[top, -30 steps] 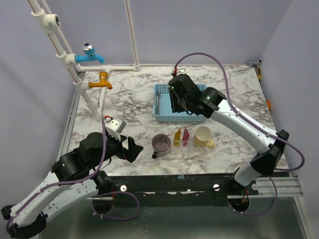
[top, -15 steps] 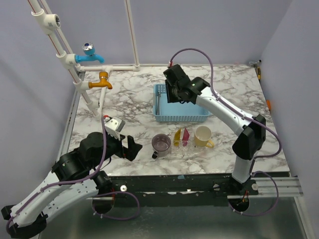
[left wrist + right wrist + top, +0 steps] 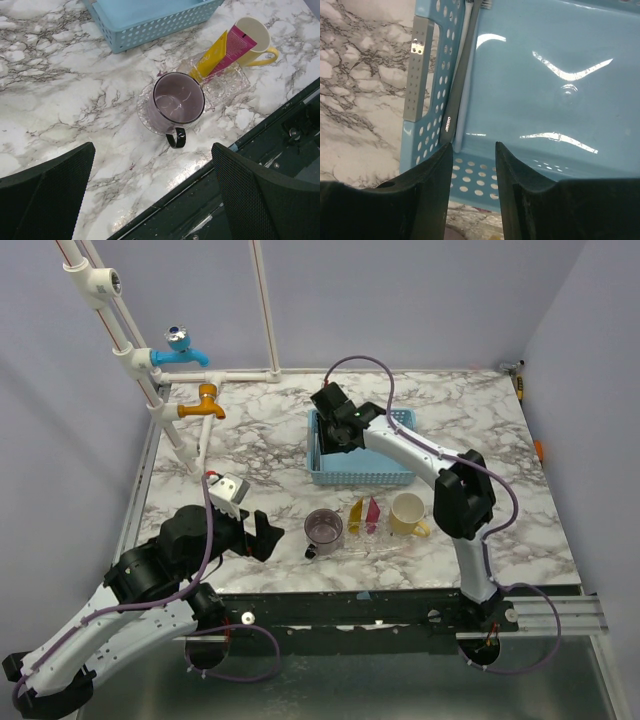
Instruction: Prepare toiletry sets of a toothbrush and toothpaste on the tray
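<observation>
The left tool (image 3: 260,537) hangs released, jaws wide, well above the desk (image 3: 60,90). Just ahead of it stands the mauve cup (image 3: 177,102). Beyond the cup, the yellow toothpaste tube (image 3: 212,55) and the pink toothpaste tube (image 3: 232,47) rest side by side on a clear tray (image 3: 230,82), with the cream mug (image 3: 257,32) behind them. The right tool (image 3: 472,146), jaws partly apart and gripping nothing, points into the blue basket (image 3: 445,75). A dark toothbrush (image 3: 460,80) lies along the basket's wall just ahead of one fingertip.

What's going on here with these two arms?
The right hand, open, is down at the blue basket, over the toothbrushes lying along its left wall, none gripped yet. The left hand hangs wide open near the table's front edge. The yellow toothpaste and pink toothpaste sit on the clear tray between the mauve cup and cream mug.
</observation>
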Tool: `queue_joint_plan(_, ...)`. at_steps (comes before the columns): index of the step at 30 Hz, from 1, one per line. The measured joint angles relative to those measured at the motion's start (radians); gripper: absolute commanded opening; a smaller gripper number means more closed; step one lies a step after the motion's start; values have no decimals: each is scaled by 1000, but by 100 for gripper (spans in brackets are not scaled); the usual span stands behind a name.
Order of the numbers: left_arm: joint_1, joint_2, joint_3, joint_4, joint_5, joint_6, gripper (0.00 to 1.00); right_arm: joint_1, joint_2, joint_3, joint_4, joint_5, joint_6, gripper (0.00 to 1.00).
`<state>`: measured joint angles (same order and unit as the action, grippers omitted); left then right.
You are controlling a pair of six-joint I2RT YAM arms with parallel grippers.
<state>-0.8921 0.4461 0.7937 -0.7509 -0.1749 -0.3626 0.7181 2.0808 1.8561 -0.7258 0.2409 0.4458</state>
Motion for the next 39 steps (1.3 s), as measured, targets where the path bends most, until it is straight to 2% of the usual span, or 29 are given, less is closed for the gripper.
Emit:
queue_joint_plan(8,0,-13,0,-8,-15,-4,99,-13,94,25,52,-23,17,46)
queue_joint_plan(25,0,-11,0,-17,-37,-8,99,-26,190,39,140,-63,43,46)
queue_joint_plan(39,1,6,0,-18,-39,-11,99,-31,247,45,156,-21,39,46)
